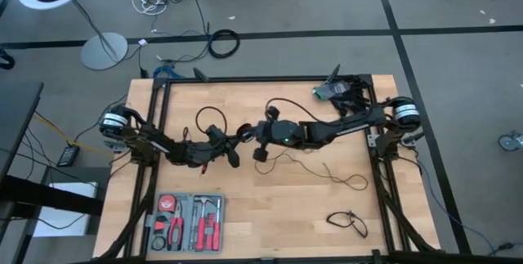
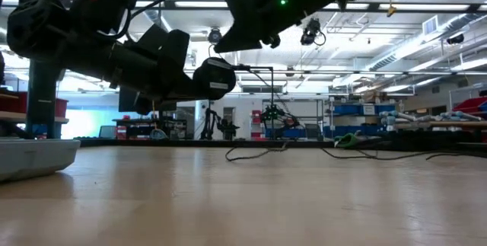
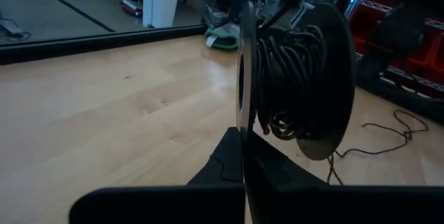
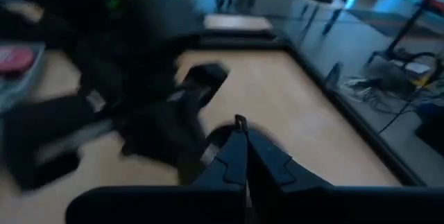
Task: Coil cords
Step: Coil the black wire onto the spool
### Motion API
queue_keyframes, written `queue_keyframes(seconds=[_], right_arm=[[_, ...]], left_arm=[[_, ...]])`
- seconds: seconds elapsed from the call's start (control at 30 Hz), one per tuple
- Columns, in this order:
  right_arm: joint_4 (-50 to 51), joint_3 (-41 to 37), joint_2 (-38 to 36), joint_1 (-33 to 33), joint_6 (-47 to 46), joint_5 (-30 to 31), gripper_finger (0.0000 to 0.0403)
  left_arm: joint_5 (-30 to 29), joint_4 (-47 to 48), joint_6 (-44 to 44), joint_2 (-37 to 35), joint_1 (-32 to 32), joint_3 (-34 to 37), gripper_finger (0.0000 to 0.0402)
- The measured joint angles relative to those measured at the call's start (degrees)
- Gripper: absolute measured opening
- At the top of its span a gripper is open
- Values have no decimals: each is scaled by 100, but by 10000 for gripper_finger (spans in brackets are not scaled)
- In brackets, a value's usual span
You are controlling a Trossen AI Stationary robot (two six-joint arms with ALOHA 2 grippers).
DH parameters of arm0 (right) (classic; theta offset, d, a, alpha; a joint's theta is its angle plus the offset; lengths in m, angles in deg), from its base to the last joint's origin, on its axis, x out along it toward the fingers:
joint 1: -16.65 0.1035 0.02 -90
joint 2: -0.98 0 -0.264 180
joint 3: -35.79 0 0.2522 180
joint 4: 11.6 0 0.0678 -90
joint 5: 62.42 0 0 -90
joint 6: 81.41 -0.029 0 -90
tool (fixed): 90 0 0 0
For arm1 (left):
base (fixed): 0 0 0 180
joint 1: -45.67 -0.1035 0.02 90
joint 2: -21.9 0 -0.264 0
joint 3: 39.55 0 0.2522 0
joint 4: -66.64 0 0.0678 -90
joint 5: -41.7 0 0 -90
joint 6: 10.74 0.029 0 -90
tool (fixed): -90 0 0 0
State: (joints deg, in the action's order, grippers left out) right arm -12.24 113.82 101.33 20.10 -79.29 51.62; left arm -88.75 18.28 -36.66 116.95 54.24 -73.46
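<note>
Now, mid-table: both arms meet above the middle of the wooden table (image 1: 245, 215), clear of its surface in the low view.
Left gripper (image 1: 231, 140): reaches in from the left; its fingers (image 3: 244, 156) are pressed together on the rim of a black spool (image 3: 295, 78).
Spool: held upright in the air, with dark cord wound around its core between two round flanges.
Right gripper (image 1: 260, 136): comes in from the right and sits just beside the spool; fingers (image 4: 239, 151) drawn together, and I cannot tell whether cord is pinched between them.
Cords (image 1: 323, 168): a thin black strand lies loose on the table right of centre, trailing toward the right edge; the loops arcing at the far side (image 1: 282, 100) are the arms' own cables.
Tool tray (image 1: 186, 222): near left corner.
Glasses (image 1: 347, 221): near right.
</note>
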Motion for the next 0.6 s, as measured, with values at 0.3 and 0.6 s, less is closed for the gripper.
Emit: queue_keyframes(seconds=[0.3,0.6], right_arm=[[-281,27,397,192,-152,-610,0],[335,22,732,143,-813,-770,17]], left_arm=[[-277,-49,-151,0,-69,-8,0],[-247,-341,-132,2,-95,-29,0]])
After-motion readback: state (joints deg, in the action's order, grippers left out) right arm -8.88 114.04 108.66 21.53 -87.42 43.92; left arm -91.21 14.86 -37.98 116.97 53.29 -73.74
